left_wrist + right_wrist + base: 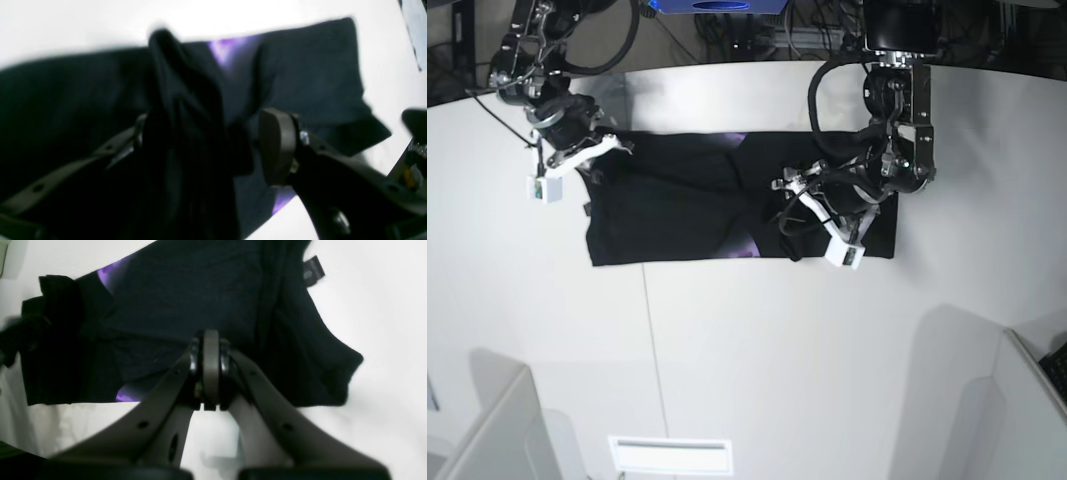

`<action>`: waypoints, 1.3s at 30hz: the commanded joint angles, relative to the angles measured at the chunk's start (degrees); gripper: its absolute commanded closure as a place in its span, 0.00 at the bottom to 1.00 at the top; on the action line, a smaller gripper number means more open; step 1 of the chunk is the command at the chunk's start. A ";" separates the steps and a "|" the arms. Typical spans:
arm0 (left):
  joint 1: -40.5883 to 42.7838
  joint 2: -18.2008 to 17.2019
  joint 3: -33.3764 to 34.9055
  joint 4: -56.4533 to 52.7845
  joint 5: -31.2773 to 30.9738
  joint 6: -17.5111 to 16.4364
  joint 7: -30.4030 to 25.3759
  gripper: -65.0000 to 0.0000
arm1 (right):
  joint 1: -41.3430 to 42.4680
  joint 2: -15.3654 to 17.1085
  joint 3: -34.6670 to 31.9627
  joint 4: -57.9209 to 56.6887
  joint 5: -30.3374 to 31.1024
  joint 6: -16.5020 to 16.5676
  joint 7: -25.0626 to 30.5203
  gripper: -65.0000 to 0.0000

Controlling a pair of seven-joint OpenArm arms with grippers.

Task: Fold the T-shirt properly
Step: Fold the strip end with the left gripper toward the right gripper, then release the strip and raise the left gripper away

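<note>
The black T-shirt (pixel 677 210) lies spread on the white table (pixel 757 350), plain side up, with bits of purple print (pixel 745 249) showing at folds. My left gripper (pixel 795 205) is over the shirt's right half, open around a bunched fold of the T-shirt (pixel 180 86) that is raised off the rest. In the left wrist view the cloth fills the gap in the left gripper (pixel 203 143). My right gripper (pixel 612 147) is at the shirt's far left corner. Its pads (pixel 210 350) are pressed together above flat cloth (pixel 186 296). The neck tag (pixel 313 271) sticks out at the edge.
A thin seam (pixel 647 340) runs down the table. A white slotted plate (pixel 670 455) sits at the front edge. Grey panels stand at the front left (pixel 487 430) and front right (pixel 1027 400). Cables and equipment (pixel 727 20) crowd the back.
</note>
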 commanded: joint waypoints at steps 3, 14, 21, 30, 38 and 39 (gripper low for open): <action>-1.73 0.99 4.29 0.89 -1.21 -0.71 -0.82 0.37 | 0.32 0.31 0.15 0.79 0.69 0.25 0.90 1.00; 2.93 -0.94 -5.74 10.21 -1.21 -0.71 -0.64 0.38 | 2.52 0.39 2.96 0.87 0.78 0.25 0.55 1.00; 10.93 -7.89 -30.62 11.44 -1.21 -0.79 -0.64 0.75 | 9.73 1.36 4.81 0.79 1.04 1.57 -11.49 0.70; 17.34 -10.96 -48.55 8.10 -0.68 -0.88 -1.00 1.00 | 19.05 4.26 5.86 -6.77 2.45 9.13 -16.50 0.24; 19.37 -11.23 -49.25 7.04 -0.68 -0.88 -1.08 1.00 | 26.87 7.60 10.00 -26.55 2.62 9.48 -18.79 0.24; 19.28 -11.23 -49.17 7.04 -0.68 -0.88 -1.08 1.00 | 27.05 7.69 10.00 -27.96 2.62 9.48 -18.61 0.24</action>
